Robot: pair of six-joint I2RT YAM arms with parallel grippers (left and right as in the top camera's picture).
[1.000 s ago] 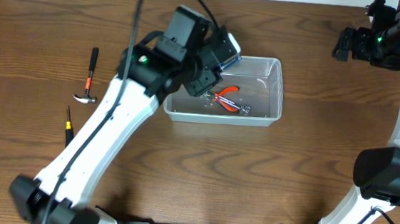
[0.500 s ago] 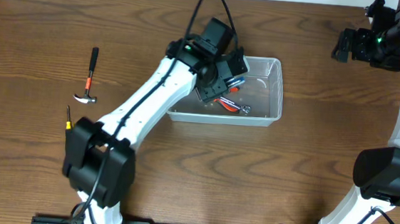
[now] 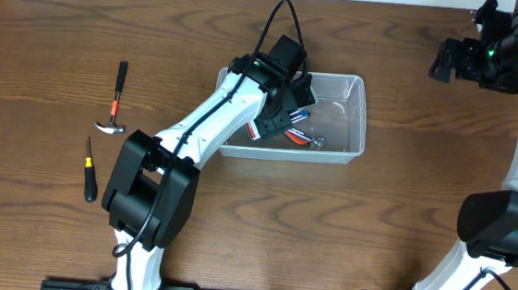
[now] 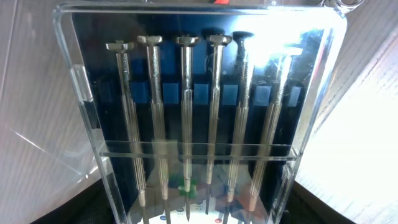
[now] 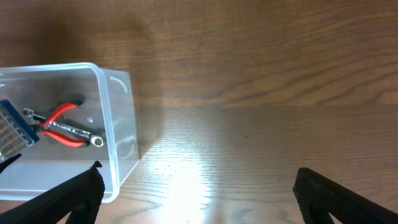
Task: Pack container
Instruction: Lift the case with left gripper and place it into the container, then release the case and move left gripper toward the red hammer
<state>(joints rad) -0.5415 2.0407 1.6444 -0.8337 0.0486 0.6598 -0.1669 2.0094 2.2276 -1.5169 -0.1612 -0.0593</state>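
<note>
The container (image 3: pixel 344 100) is a clear plastic bin in the middle of the table; its right end also shows in the right wrist view (image 5: pixel 118 102). Red-handled pliers (image 3: pixel 298 137) lie on its floor and show in the right wrist view (image 5: pixel 62 124). My left gripper (image 3: pixel 285 103) reaches into the bin's left half, shut on a blue case of small screwdrivers (image 3: pixel 293 120). The case fills the left wrist view (image 4: pixel 199 112), with my dark fingers (image 4: pixel 199 211) at its lower sides. My right gripper (image 3: pixel 446 60) is open and empty at the far right, away from the bin (image 5: pixel 199 199).
A hammer (image 3: pixel 114 101) with a black handle lies on the wood table to the left. A black screwdriver with a yellow band (image 3: pixel 90 173) lies below it, near the left arm's base.
My left gripper has carried the blue case from above the bin's top left corner down into the bin's left half. The right arm has not moved.
</note>
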